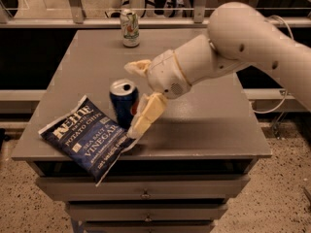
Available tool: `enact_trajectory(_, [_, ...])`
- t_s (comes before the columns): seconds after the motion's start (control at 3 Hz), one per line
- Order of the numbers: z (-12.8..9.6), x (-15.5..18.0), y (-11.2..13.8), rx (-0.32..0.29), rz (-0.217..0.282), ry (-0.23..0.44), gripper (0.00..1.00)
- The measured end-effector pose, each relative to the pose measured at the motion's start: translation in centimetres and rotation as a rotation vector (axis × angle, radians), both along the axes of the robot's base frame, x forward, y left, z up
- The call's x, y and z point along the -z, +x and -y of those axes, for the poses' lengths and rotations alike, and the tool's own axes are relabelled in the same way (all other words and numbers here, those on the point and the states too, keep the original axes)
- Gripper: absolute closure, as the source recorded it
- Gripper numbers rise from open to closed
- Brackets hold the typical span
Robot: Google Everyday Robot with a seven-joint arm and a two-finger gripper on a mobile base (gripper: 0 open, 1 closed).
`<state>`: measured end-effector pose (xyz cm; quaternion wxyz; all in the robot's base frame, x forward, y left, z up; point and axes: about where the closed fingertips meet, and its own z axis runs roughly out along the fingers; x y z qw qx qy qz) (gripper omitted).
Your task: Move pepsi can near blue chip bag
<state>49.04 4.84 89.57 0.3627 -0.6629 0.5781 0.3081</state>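
The pepsi can (122, 105), dark blue with a silver top, stands upright on the grey table (214, 125). It is right beside the upper right edge of the blue chip bag (87, 139), which lies flat at the table's front left and overhangs the front edge. My gripper (134, 100) reaches in from the right and straddles the can. One cream finger is behind the can's top and the other finger (146, 116) is at its front right side. The fingers are spread and the can rests on the table.
A white and green can (129, 28) stands at the table's back edge. Drawers (146, 193) sit under the tabletop. My large white arm (252, 47) spans the right half of the table. A rail and chair legs are behind the table.
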Motion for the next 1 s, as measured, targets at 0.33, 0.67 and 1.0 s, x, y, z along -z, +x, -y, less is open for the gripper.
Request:
enact_trajectory(0.33, [3.8,-0.9,1.3,0.063,0.007,-0.001,0.00])
enact_trajectory(0.67, [9.0,-2.5,3.0,0.127,0.011,0.023,0.00])
enact_trajectory(1.0, [14.2,-4.1,4.6,0.238,0.028,0.117,0.00])
